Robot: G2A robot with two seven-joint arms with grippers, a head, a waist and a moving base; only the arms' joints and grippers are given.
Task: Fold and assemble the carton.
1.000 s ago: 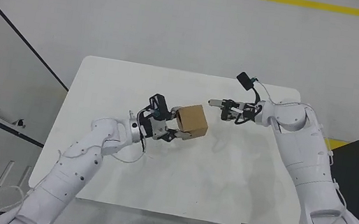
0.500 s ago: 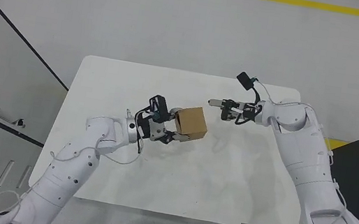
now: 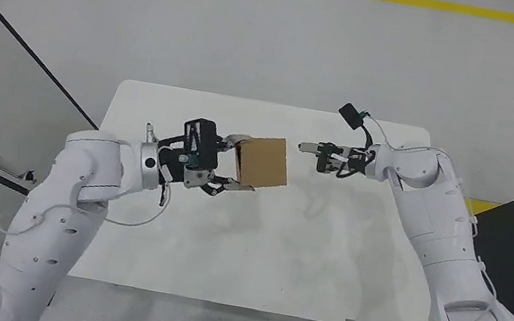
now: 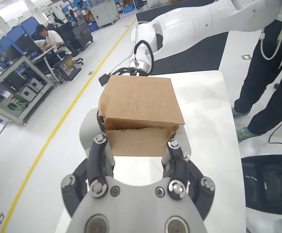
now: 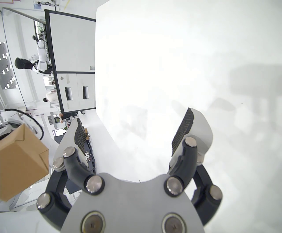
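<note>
One brown carton point(image 3: 263, 161) hangs in the air above the middle of the table point(image 3: 322, 262), nearer its far edge. The left gripper point(image 3: 234, 164) pinches it on two opposite sides. The carton already has a box shape with closed walls. The end facing that gripper shows a ragged seam with a slight gap, so closing looks unfinished. The right gripper point(image 5: 134, 120), fingers spread and empty, hovers just beside the carton, toward the table's right edge.
</note>
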